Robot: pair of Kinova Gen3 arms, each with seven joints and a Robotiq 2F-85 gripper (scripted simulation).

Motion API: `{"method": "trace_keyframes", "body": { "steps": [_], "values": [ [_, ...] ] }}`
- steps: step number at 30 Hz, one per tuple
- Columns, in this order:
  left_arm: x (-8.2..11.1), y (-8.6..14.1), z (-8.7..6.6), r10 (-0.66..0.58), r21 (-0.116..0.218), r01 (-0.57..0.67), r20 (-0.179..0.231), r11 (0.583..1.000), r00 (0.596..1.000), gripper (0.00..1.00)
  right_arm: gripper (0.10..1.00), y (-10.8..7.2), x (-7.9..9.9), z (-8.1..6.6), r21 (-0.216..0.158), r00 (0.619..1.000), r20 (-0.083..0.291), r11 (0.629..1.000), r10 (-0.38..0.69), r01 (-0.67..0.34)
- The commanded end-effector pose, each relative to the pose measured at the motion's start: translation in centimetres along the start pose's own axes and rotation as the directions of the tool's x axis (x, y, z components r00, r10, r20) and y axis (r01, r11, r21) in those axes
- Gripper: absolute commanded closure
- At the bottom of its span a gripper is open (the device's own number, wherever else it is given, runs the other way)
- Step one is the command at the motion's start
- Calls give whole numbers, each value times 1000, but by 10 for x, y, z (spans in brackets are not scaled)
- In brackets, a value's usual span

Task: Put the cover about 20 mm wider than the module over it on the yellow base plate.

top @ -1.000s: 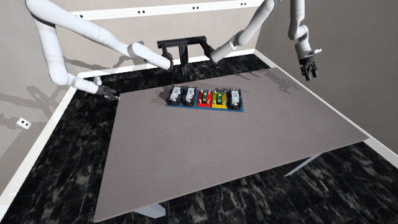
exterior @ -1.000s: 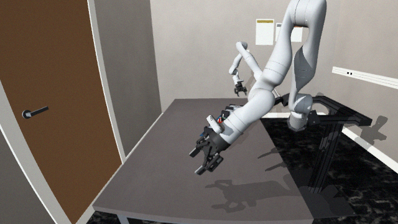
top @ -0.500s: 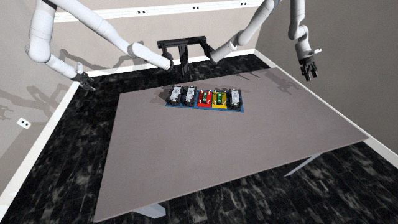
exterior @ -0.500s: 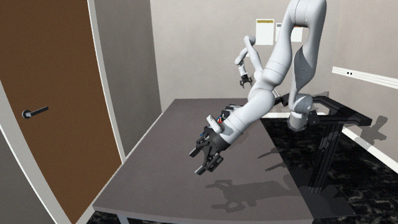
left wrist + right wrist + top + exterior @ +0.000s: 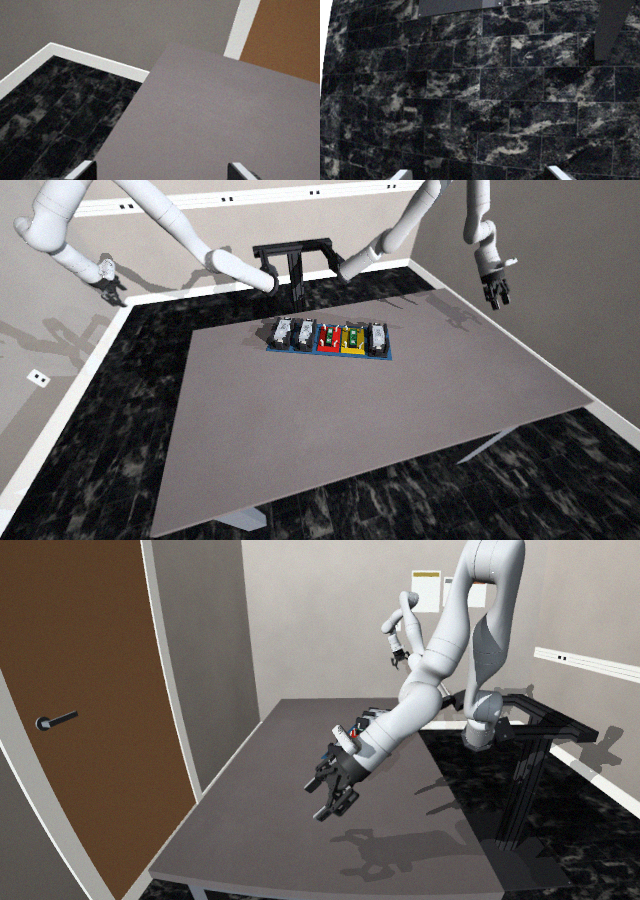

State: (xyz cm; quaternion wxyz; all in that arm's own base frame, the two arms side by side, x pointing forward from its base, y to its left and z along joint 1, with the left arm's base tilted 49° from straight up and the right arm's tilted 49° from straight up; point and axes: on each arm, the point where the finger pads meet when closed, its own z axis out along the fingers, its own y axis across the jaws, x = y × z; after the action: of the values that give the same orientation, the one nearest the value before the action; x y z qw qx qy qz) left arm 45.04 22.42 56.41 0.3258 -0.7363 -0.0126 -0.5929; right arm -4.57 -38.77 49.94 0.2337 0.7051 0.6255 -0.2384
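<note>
Three grey-white covers [image 5: 283, 331] [image 5: 305, 331] [image 5: 378, 336] sit in black holders on a blue board; which is 20 mm wider than the module cannot be told. A green module [image 5: 353, 338] is uncovered on the yellow plate [image 5: 353, 350], between the red plate [image 5: 327, 349] and the single cover. My left gripper [image 5: 501, 304] [image 5: 316, 801] [image 5: 162, 170] is open and empty above the table, beyond the single cover's side. My right gripper [image 5: 121, 296] [image 5: 400, 664] [image 5: 480, 173] is open and empty, off the table beyond the paired covers, over the floor.
The blue board [image 5: 384, 357] lies near the table's [image 5: 300, 420] edge by the black arm stand [image 5: 296, 275]. Another green module [image 5: 330, 337] is on the red plate, with white posts around it. The left arm largely hides the board in the exterior view.
</note>
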Motion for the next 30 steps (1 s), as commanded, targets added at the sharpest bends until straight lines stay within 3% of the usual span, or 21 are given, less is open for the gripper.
{"method": "trace_keyframes", "body": {
  "steps": [1, 12, 30],
  "values": [
    [1, 0, 0, 1, 0, -1, -2, 1000, 1000, 2, 100, -18, -7, -13, 16, 999, 32, 999, 40, -40],
    [1, 0, 0, 1, 0, -1, -2, 1000, 1000, 2, 100, -37, -15, -29, 47, 995, 77, 996, 66, -70],
    [1, 0, 0, 1, 0, -1, -2, 1000, 1000, 2, 100, -39, -16, -31, 50, 994, 81, 996, 69, -73]
  ]
}}
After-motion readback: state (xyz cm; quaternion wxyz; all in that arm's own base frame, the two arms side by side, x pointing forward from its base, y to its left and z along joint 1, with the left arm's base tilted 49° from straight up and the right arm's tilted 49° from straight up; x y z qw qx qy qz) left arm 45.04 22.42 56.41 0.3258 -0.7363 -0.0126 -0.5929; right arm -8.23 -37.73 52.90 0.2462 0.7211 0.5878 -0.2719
